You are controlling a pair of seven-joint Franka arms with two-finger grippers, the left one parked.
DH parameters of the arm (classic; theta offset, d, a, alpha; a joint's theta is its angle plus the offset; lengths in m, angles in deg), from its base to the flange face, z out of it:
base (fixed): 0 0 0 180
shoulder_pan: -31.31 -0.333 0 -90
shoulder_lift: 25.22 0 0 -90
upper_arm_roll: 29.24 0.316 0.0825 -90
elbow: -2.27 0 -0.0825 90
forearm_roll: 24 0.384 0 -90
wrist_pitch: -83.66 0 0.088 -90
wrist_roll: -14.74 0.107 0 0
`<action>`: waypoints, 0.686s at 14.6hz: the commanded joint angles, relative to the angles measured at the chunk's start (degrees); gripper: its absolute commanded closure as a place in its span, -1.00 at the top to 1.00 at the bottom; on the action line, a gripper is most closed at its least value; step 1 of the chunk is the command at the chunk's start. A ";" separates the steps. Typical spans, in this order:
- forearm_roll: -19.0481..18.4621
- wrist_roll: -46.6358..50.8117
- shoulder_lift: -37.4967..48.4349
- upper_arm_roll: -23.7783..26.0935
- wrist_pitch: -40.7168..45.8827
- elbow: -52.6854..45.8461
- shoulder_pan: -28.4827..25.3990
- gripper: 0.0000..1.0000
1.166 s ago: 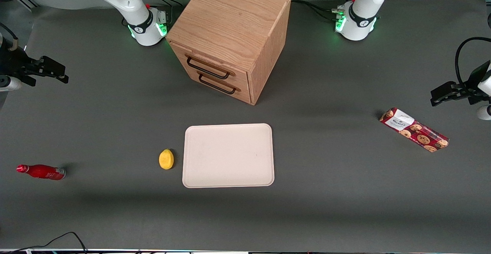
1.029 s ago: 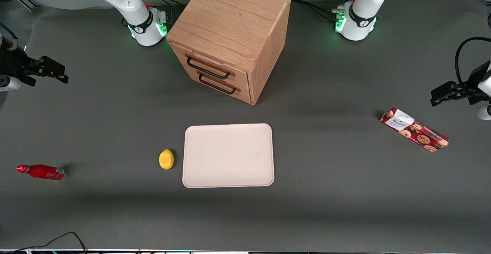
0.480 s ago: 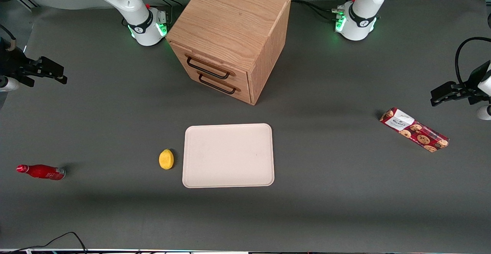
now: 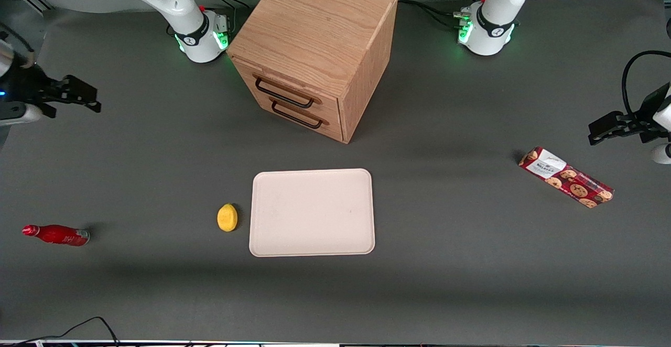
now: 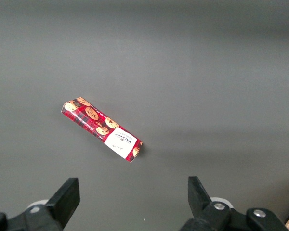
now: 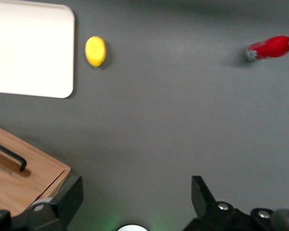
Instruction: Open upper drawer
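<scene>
The oak cabinet (image 4: pixel 314 38) stands at the table's middle, near the arm bases. Its upper drawer (image 4: pixel 314 100) is shut, flush with the cabinet front, and a thin black bar handle (image 4: pixel 284 94) runs across it. Just below sits the lower drawer's matching handle (image 4: pixel 296 116). My gripper (image 4: pixel 88 97) hovers above the table toward the working arm's end, well apart from the cabinet, open and holding nothing. In the right wrist view my gripper (image 6: pixel 137 187) shows its fingers spread wide over bare mat, with a cabinet corner (image 6: pixel 33 178) and one black handle (image 6: pixel 9 155) in sight.
A cream tray (image 4: pixel 312 212) lies in front of the cabinet, nearer the camera, with a yellow lemon (image 4: pixel 227 217) beside it. A red bottle (image 4: pixel 56 235) lies toward the working arm's end. A cookie box (image 4: pixel 565 177) lies toward the parked arm's end.
My gripper has shifted a little toward the cabinet over the last half second. The drawers and the table objects have not moved.
</scene>
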 commanded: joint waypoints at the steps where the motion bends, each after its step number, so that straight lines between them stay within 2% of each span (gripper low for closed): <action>1: 0.88 0.20 -0.90 -0.34 2.23 -1.65 -6.33 1.00; 7: 2.38 0.72 -3.18 -1.22 1.44 -1.82 -23.72 1.00; 10: 8.16 0.03 -6.34 -6.21 1.35 -4.97 -31.63 1.00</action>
